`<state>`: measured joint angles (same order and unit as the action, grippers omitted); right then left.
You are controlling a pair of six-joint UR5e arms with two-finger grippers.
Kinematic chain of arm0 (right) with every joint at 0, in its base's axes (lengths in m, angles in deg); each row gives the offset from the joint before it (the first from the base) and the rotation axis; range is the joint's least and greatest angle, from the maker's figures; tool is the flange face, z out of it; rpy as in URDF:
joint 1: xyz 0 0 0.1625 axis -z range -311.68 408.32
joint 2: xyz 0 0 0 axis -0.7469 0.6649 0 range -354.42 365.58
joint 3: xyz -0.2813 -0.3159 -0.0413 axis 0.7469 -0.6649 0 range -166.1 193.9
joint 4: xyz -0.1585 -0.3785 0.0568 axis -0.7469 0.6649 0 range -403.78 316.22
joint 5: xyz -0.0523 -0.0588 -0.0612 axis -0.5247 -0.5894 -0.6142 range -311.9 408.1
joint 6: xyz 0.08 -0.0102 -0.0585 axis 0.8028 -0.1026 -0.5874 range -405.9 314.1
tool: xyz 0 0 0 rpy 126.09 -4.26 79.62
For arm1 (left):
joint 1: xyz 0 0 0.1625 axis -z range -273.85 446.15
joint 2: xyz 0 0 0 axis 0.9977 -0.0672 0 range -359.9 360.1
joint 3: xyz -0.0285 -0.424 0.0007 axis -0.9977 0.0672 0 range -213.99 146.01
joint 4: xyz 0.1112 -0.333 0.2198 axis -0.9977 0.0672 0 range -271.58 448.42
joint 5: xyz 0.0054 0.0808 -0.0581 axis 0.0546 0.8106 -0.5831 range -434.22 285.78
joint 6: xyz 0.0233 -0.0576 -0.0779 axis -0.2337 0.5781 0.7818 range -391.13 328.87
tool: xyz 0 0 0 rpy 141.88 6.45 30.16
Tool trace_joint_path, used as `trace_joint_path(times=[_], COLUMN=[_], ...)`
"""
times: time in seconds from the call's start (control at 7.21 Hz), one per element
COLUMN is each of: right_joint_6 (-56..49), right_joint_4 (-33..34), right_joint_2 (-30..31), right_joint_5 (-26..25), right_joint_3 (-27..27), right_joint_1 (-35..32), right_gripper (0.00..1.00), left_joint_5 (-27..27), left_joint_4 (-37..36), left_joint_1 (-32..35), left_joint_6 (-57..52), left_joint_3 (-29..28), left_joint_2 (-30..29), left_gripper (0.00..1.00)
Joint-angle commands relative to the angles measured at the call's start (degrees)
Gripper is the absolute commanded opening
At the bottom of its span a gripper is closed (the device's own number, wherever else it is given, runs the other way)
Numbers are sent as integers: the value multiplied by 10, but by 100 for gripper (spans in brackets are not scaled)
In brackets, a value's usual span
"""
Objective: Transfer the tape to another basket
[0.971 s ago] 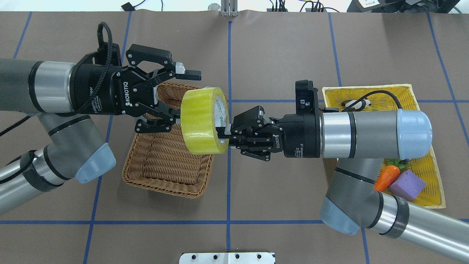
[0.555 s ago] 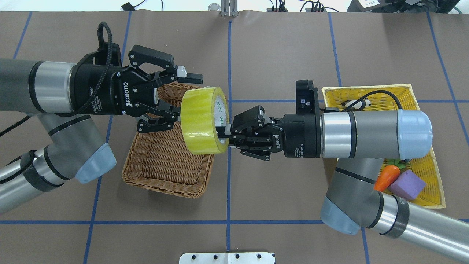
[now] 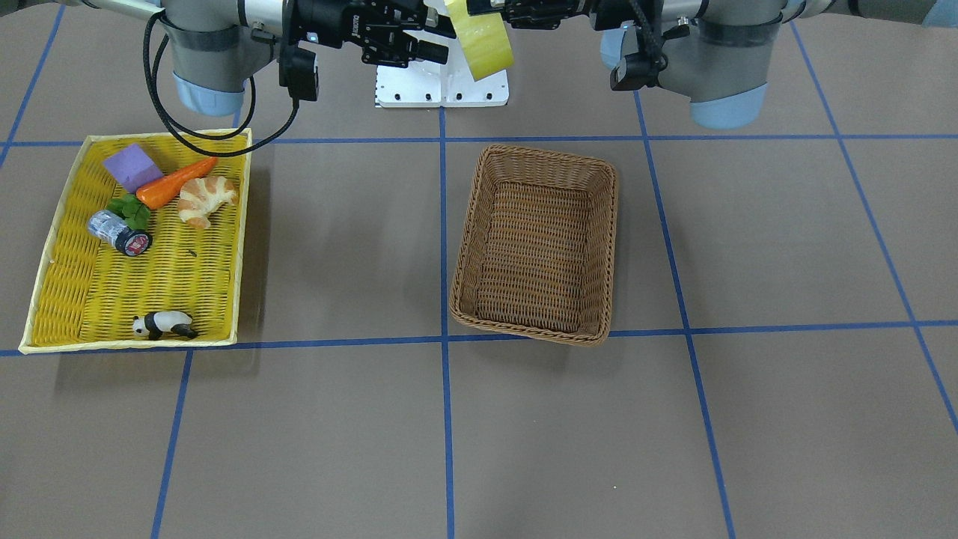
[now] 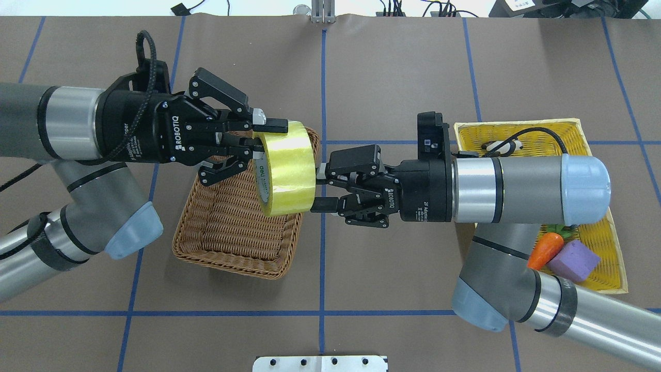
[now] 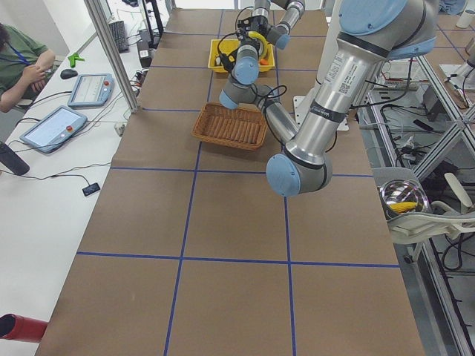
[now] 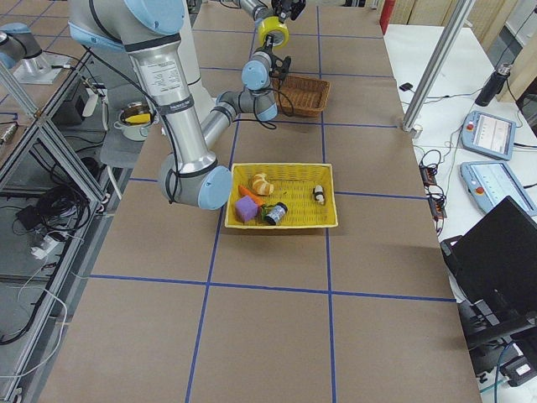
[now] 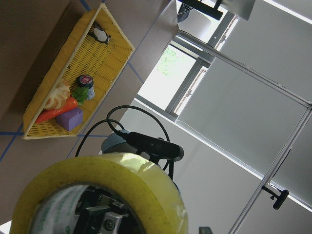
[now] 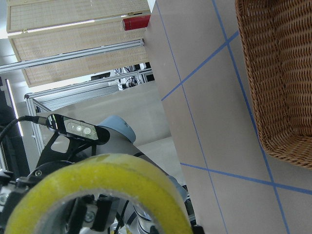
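Observation:
The yellow-green tape (image 4: 286,173) hangs in the air above the right end of the brown wicker basket (image 4: 232,243). My left gripper (image 4: 267,137) is shut on the roll's upper rim, one finger outside and one inside the core. My right gripper (image 4: 317,187) is open just right of the roll, its fingers spread and gripping nothing. The tape fills the lower part of the left wrist view (image 7: 107,195) and of the right wrist view (image 8: 97,185). From the front, the tape (image 3: 483,34) is high over the empty basket (image 3: 535,247).
A shallow yellow tray (image 3: 150,284) at the robot's right holds a purple block (image 3: 133,166), a carrot (image 3: 174,183), a croissant (image 3: 203,201), a silver cylinder (image 3: 118,232) and a toy panda (image 3: 165,325). My right forearm passes over the tray (image 4: 516,132).
My left gripper has closed on the tape's rim and my right gripper has opened and let go. The roll has tilted so its core now faces left.

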<state>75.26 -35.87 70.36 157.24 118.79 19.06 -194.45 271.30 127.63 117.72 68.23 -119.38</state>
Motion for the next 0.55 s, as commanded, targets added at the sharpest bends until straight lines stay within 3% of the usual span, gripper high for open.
trace_joint_path(times=[0.0, 0.42], right_joint_6=[0, -12], right_joint_4=[0, -1], right_joint_2=[1, 14], right_joint_5=[-5, 7], right_joint_3=[1, 2], right_joint_1=[2, -4], right_gripper=[100, 100], left_joint_5=[0, -1], left_joint_4=[0, -1], left_joint_1=[-1, 1], left_joint_6=[0, 1], left_joint_3=[1, 0], left_joint_2=[0, 1], left_gripper=[0, 0])
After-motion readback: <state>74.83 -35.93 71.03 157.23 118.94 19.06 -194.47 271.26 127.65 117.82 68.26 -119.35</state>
